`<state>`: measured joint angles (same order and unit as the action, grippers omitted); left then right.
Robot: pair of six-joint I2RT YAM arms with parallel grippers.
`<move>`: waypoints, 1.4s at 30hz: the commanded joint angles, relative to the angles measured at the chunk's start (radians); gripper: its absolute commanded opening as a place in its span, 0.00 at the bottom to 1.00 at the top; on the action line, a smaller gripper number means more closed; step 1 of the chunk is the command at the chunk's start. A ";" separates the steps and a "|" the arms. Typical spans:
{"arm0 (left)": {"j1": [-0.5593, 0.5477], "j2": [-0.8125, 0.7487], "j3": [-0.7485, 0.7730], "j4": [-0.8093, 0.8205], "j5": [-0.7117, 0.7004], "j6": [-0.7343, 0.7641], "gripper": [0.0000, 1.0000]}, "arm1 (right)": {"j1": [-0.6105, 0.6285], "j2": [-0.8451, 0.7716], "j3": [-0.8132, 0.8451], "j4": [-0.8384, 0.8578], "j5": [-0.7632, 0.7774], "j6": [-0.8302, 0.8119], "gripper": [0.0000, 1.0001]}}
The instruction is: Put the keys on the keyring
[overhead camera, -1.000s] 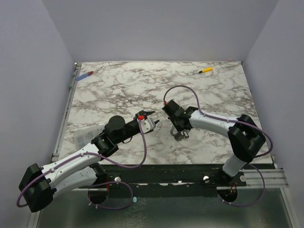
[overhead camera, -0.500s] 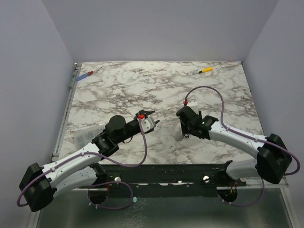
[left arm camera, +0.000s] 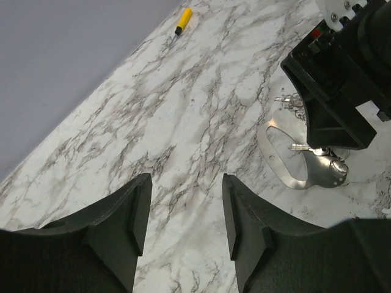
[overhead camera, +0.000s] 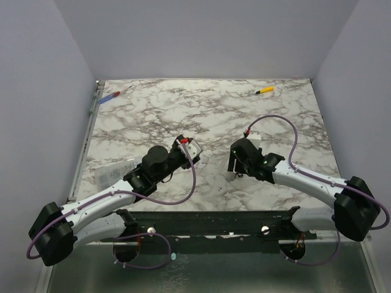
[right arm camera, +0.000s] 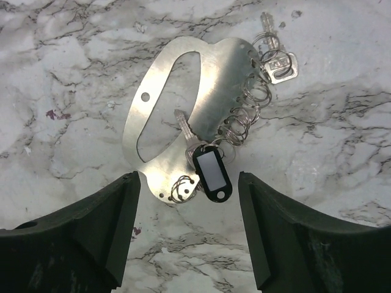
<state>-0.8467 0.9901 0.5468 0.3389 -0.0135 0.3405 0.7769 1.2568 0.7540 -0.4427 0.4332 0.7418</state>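
The keys lie on the marble just ahead of my right gripper [right arm camera: 188, 178]. One key [right arm camera: 188, 141] carries a black tag [right arm camera: 212, 174], and another key [right arm camera: 279, 66] rests at the far end. They hang from thin keyring loops [right arm camera: 234, 135] strung along the edge of a flat silver slotted plate [right arm camera: 214, 73]. The right gripper is open and touches nothing. From above, this cluster [overhead camera: 230, 176] shows beside the right gripper [overhead camera: 234, 166]. My left gripper [left arm camera: 186, 183] is open and empty over bare marble, left of the plate [left arm camera: 282, 173]; from above the left gripper [overhead camera: 194, 151] points past the cluster.
A yellow-handled tool [overhead camera: 264, 90] lies at the back right and a blue-and-red tool [overhead camera: 110, 96] at the back left. A clear packet [overhead camera: 116, 174] rests near the left edge. The right arm's black wrist [left arm camera: 333, 91] hangs over the plate.
The right gripper has opened, letting the key cluster rest on the table, and its arm has swung right. The left gripper has shifted slightly back and left.
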 commanded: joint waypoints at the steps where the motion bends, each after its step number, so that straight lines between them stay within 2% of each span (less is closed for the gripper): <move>1: -0.003 0.007 0.031 -0.012 -0.052 -0.013 0.55 | -0.002 0.050 -0.023 0.024 -0.075 0.039 0.72; 8: -0.004 0.007 0.031 -0.012 -0.040 -0.015 0.55 | -0.004 0.113 -0.033 -0.003 0.033 0.061 0.60; 13: -0.004 0.004 0.031 -0.011 -0.034 -0.016 0.55 | -0.039 0.101 -0.075 -0.006 0.102 0.031 0.59; 20: -0.004 0.002 0.031 -0.012 -0.034 -0.016 0.55 | -0.136 0.060 -0.115 0.002 0.093 0.003 0.58; 25: -0.004 0.005 0.031 -0.012 -0.039 -0.014 0.55 | -0.141 -0.041 -0.116 0.006 0.092 -0.003 0.58; 30: -0.004 0.008 0.031 -0.012 -0.048 -0.014 0.55 | -0.140 -0.211 -0.156 0.068 0.092 -0.040 0.59; 33: -0.004 0.004 0.031 -0.012 -0.059 -0.009 0.55 | -0.143 -0.256 -0.167 0.107 0.102 -0.068 0.61; 37: -0.003 -0.001 0.031 -0.011 -0.069 0.000 0.55 | -0.171 -0.210 -0.141 0.162 0.068 -0.085 0.61; 42: -0.004 -0.018 0.028 -0.014 -0.076 0.007 0.55 | -0.293 -0.034 -0.077 0.247 -0.094 -0.106 0.61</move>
<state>-0.8467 0.9932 0.5480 0.3328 -0.0586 0.3382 0.5602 1.1099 0.6212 -0.2886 0.4511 0.6647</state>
